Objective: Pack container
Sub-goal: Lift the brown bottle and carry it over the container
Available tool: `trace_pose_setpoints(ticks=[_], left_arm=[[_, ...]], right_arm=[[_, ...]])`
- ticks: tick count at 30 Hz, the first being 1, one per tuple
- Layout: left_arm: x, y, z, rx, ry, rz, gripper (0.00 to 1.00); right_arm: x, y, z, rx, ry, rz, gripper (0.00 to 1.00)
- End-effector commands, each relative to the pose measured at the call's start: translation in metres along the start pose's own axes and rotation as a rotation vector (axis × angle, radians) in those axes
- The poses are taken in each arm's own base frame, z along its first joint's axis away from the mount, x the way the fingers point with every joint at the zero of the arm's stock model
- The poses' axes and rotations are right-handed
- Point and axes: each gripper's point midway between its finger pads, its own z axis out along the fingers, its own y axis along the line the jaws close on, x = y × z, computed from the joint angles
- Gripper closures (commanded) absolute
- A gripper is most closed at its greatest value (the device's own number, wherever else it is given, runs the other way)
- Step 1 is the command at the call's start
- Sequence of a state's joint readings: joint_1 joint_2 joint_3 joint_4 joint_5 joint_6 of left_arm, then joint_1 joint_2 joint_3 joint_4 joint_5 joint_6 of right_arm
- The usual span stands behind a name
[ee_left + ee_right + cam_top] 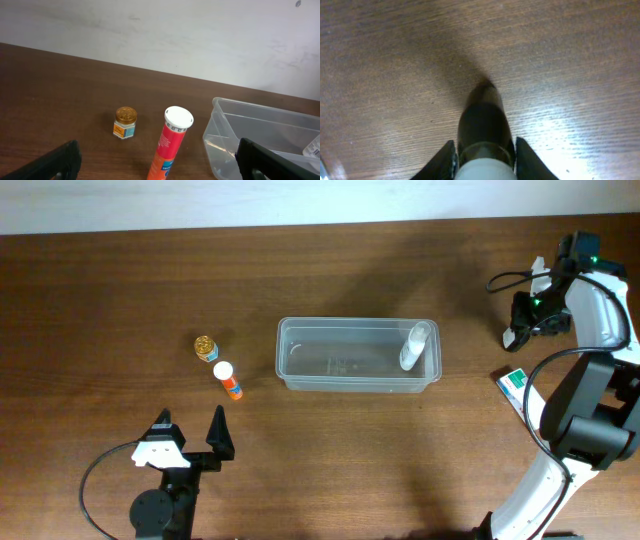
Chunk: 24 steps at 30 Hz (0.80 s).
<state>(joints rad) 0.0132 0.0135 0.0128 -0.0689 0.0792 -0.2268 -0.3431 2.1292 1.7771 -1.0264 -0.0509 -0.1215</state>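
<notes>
The clear container (355, 323) stands mid-table with a white bottle (414, 346) lying inside at its right end. It also shows in the left wrist view (225, 107). An orange tube (228, 380) with a white cap and a small gold-lidded jar (206, 348) lie left of it. My left gripper (191, 420) is open and empty, just in front of the tube (172, 135) and jar (125, 122). My right gripper (520, 330) is far right, closing on a dark bottle (482, 117) with a pale cap, a little above the table.
A small green-and-white box (513, 383) lies on the table at the right, beside the right arm's base. The wooden table's far edge meets a pale wall. Cables loop by both arm bases.
</notes>
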Motion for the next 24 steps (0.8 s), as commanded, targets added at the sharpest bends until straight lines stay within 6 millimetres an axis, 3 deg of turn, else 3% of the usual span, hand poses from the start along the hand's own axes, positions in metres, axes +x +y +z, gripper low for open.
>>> trace_pose_setpoints(ticks=[1,8,16,24], left_arm=[[0.001,-0.001,0.000,0.007,0.000,0.015,0.01],[0.001,-0.001,0.000,0.007,0.000,0.015,0.01],[0.001,-0.001,0.000,0.007,0.000,0.015,0.01],[0.001,-0.001,0.000,0.007,0.000,0.015,0.01]], right_arm=[[0.002,-0.001,0.002,0.008,0.018,0.052,0.73],[-0.004,0.000,-0.018,0.007,0.012,0.056,0.82],[-0.012,0.018,-0.048,-0.092,0.001,0.074,0.83],[-0.014,0.046,-0.118,-0.232,-0.012,0.070,0.82]])
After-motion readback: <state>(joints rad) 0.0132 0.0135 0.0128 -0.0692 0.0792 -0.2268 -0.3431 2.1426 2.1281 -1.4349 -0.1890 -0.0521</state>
